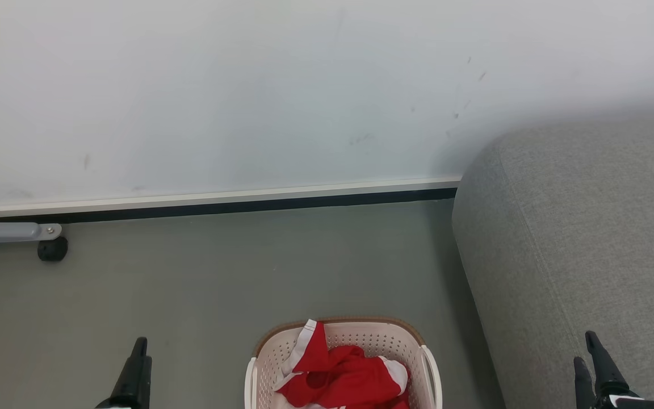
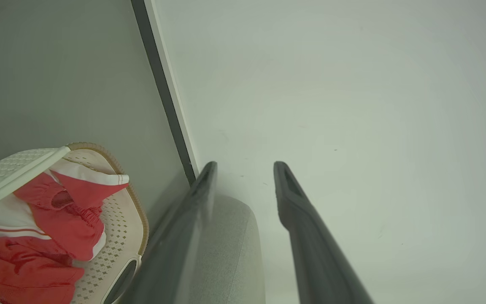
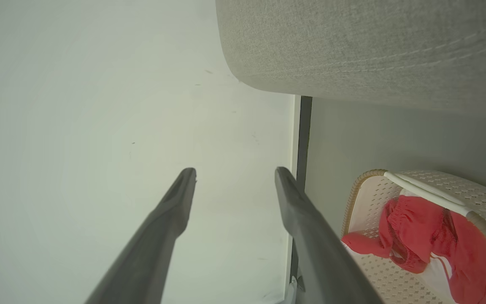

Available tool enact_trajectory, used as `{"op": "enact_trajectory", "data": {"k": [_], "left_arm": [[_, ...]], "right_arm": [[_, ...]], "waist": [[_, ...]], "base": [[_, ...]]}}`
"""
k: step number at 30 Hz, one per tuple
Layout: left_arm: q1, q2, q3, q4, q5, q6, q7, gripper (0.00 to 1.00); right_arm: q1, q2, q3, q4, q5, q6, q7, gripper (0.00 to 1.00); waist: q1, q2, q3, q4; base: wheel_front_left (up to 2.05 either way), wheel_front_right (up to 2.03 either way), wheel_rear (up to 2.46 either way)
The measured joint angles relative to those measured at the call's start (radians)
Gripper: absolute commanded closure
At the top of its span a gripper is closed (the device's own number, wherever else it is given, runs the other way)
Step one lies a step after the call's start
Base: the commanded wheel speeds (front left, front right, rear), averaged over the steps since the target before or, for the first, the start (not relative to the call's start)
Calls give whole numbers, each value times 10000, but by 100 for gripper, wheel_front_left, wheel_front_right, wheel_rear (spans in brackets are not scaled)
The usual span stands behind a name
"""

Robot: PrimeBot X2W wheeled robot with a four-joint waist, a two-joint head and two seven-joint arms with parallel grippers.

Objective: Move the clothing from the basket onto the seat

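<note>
Clothing (image 1: 341, 375) heaped in basket (image 1: 384, 341), on floor (image 1: 219, 272) beside seat (image 1: 577, 238). Left gripper (image 2: 243, 164) and right gripper (image 3: 234, 171) held clear, jaws apart, nothing gripped. Risk judged: garments tangled, trim snagged on rim (image 1: 338, 321), basket dragged or tipped.

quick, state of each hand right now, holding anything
Left hand: open, holding nothing.
Right hand: open, holding nothing.

Clothing (image 1: 341, 375) lies in the basket (image 1: 384, 336) on the floor (image 1: 219, 272) between my left gripper (image 2: 243, 164) and right gripper (image 3: 235, 169), the seat (image 1: 577, 238) to its right, the wall (image 1: 247, 85) behind.
</note>
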Motion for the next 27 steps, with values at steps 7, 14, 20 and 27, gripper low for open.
{"op": "enact_trajectory", "data": {"k": [7, 14, 20, 27], "left_arm": [[21, 0, -213, -15, 111, 4, -205, 0], [25, 4, -337, -157, 681, 155, -474, 0], [29, 6, -466, -357, 1379, 332, -675, 0], [32, 84, -796, -562, 2568, 516, -882, 0]], "right_arm": [[3, 0, 244, -23, -52, 2, -224, 0], [17, -4, 368, -102, -518, -104, -458, 0], [96, -8, 562, -268, -1162, -357, -665, 0], [99, -52, 1005, -453, -2322, -504, -878, 0]], "waist": [[0, 0, -47, -2], [0, 0, -202, -27], [0, 0, -289, -45], [0, 0, -380, -66]], "base": [[0, 0, 0], [0, 0, 0], [0, 0, 0], [0, 0, 0]]}}
